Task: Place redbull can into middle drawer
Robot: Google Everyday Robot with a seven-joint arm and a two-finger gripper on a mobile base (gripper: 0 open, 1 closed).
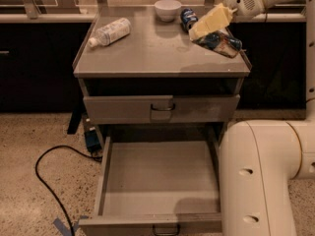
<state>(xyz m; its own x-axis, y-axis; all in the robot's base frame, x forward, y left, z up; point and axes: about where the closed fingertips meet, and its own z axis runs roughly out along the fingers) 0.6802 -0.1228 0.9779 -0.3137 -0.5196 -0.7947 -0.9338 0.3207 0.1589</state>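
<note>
The redbull can (219,42), silver and blue, is held tilted above the right edge of the cabinet top (147,53). My gripper (201,30) reaches in from the upper right and holds the can. The middle drawer (160,178) is pulled out wide below and its grey inside is bare. Its small dark loop handle (165,228) shows at the bottom edge.
A short dark blue can (187,17) and a white bowl (167,9) stand at the back of the cabinet top. A plastic bottle (109,32) lies at the back left. The upper handled drawer (161,108) is closed. My arm's base (261,181) stands beside the open drawer. A black cable (47,176) lies on the floor.
</note>
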